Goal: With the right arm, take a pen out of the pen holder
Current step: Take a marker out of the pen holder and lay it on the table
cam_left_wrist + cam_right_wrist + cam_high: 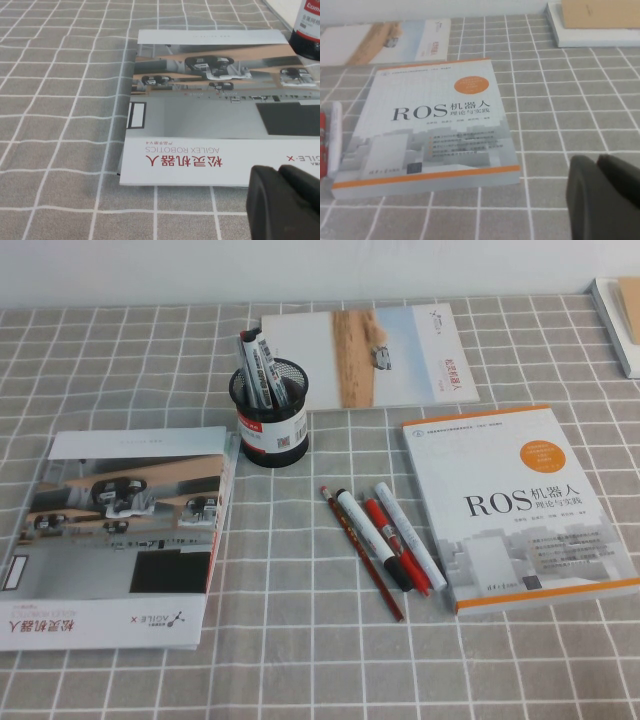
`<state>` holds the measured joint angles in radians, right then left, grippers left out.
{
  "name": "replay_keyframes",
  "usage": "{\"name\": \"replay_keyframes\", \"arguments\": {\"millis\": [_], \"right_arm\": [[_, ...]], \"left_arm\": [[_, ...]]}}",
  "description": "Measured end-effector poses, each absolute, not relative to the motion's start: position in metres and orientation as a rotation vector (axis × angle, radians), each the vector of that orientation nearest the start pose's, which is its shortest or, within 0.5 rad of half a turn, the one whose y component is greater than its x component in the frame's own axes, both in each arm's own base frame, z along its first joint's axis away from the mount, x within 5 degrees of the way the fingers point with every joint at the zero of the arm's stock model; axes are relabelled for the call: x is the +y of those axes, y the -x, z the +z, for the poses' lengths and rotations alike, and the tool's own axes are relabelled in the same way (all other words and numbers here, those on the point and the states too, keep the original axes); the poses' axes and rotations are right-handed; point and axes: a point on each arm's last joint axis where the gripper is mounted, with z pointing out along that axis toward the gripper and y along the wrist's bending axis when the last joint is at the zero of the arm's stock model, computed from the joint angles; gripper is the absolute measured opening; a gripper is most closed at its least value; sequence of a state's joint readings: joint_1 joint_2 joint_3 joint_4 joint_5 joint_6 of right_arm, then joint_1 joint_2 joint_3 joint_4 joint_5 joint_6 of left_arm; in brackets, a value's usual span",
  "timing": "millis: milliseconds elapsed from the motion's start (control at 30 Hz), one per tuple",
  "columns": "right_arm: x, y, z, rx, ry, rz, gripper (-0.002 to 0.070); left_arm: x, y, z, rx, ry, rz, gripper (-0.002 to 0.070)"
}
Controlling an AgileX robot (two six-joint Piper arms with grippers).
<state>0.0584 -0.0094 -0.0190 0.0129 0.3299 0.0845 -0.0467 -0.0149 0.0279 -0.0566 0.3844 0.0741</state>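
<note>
The high camera looks down over the whole counter (300, 660) from the robot's side. Wrist cameras sit low: behind the left claw (280, 174), facing the eight-o'clock AgileX brochure (210, 115); behind the right claw (597, 162), the four-o'clock ROS book (435, 125).

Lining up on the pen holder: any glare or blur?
High view: even light, pen holder and its pens sharp, no glare. Left wrist view: left gripper by the brochure is a blurred dark shape. Right wrist view: right gripper by the book likewise.
</note>
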Motion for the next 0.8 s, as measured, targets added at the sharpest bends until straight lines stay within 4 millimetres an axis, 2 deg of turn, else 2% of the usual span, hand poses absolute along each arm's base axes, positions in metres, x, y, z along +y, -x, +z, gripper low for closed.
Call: {"name": "replay_keyframes", "arguments": {"millis": [367, 800], "right_arm": [[0.010, -0.052, 0.173, 1.850, 0.102, 0.111, -0.0013], [0.011, -0.052, 0.172, 1.864, 0.099, 0.129, -0.0012]], "left_arm": [[-0.004, -0.052, 0.170, 1.879, -0.079, -0.037, -0.0005], [-0.004, -0.052, 0.170, 1.879, -0.079, -0.037, -0.0005]]}}
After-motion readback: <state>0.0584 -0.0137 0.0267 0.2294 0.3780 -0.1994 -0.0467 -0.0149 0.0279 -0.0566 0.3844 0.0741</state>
